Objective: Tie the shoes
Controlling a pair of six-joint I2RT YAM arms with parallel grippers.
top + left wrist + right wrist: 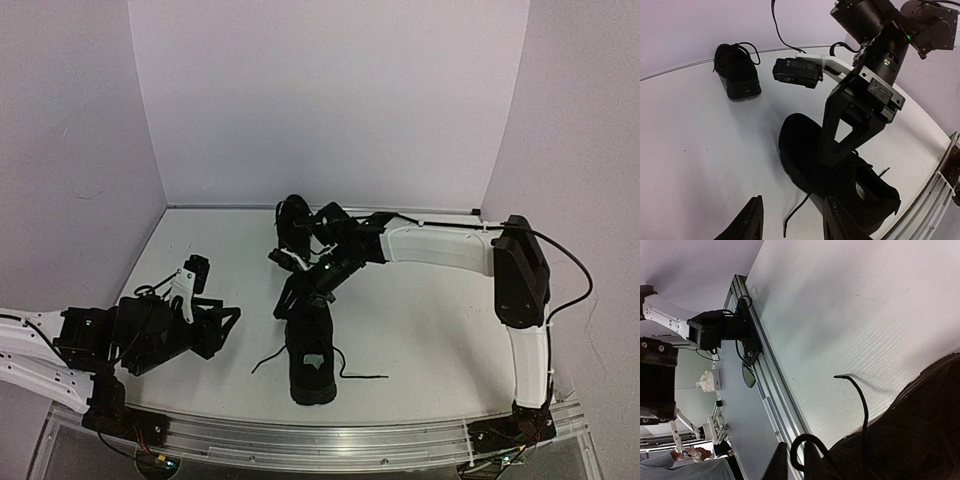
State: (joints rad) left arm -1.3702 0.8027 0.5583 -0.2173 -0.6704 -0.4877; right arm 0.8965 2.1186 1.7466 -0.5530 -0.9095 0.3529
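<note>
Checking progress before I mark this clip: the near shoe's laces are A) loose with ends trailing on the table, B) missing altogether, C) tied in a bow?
A: the near shoe has lace ends lying out on the table on both sides, with no bow.

near shoe: black, upright, laces loose | far shoe: behind it
</note>
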